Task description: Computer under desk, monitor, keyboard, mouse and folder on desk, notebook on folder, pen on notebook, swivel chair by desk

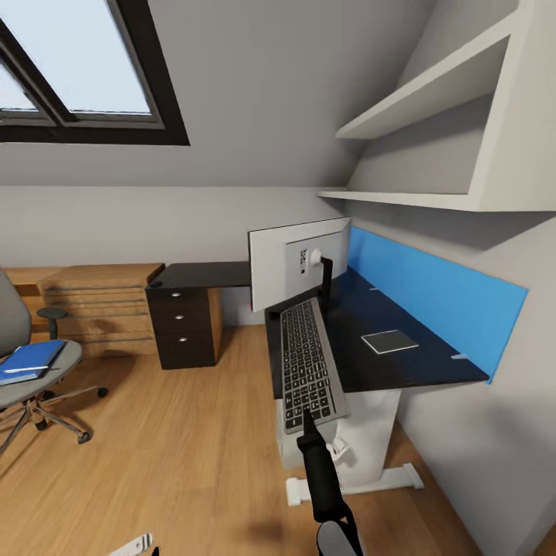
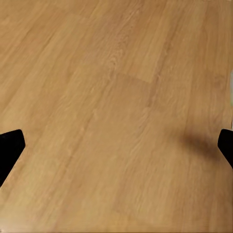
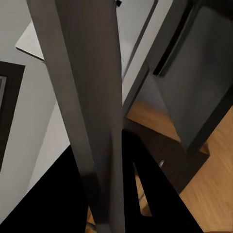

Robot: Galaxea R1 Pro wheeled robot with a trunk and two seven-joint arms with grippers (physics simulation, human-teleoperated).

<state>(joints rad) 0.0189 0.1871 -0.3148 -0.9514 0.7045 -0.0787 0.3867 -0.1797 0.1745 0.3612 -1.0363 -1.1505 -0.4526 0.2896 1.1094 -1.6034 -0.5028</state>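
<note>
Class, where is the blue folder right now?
In the head view, the folder lies on the swivel chair's seat at the far left, on the wooden floor, well apart from the desk.

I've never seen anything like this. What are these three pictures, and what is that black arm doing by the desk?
A simulated two-armed robot. The big picture comes from its head camera; the other two come from cameras near each arm's end effector. The right end effector grips the near end of the keyboard, which is held in the air in front of the black desk and the monitor. The left wrist view looks down at bare wood floor between open fingertips. At the left a swivel chair carries a blue folder.
</note>
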